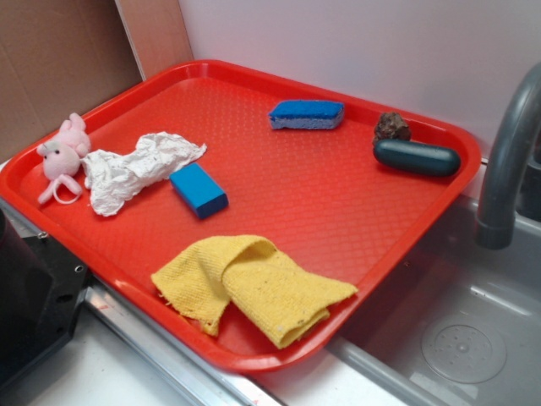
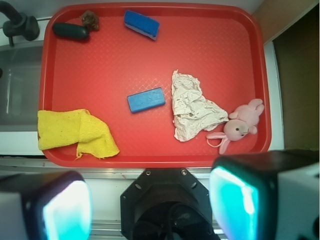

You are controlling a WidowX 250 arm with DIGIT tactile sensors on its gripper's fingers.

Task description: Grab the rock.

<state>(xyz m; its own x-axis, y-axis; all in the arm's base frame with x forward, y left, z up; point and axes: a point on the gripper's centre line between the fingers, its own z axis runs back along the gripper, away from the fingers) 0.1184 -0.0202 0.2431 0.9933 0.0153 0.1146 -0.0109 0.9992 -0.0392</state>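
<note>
A red tray [image 1: 279, 190] carries everything, and its raised rim runs all the way round. The rock [image 1: 392, 127] sits in the far corner of the tray, close to the rim, just beside a dark oval thing [image 1: 417, 157] that lies lengthwise along the same side; whether the two touch is hard to tell. A blue sponge [image 1: 307, 114] rests near the far rim, well apart from the rock with bare tray between them. The middle of the tray is mostly open: a blue block [image 1: 198, 189] lies there, beside a crumpled white paper [image 1: 135, 169] that touches a pink toy rabbit [image 1: 62, 155]. A yellow cloth [image 1: 251, 286] is folded at the near rim.

The side view shows a grey faucet [image 1: 510, 161] rising beside the tray over a sink basin [image 1: 461, 334], close to the rock's corner. The overhead wrist view shows the whole tray from above, with the two fingers [image 2: 235, 200] blurred at the bottom edge, spread wide apart, holding nothing, and well away from the rock [image 2: 90, 20], which lies in the top-left corner there.
</note>
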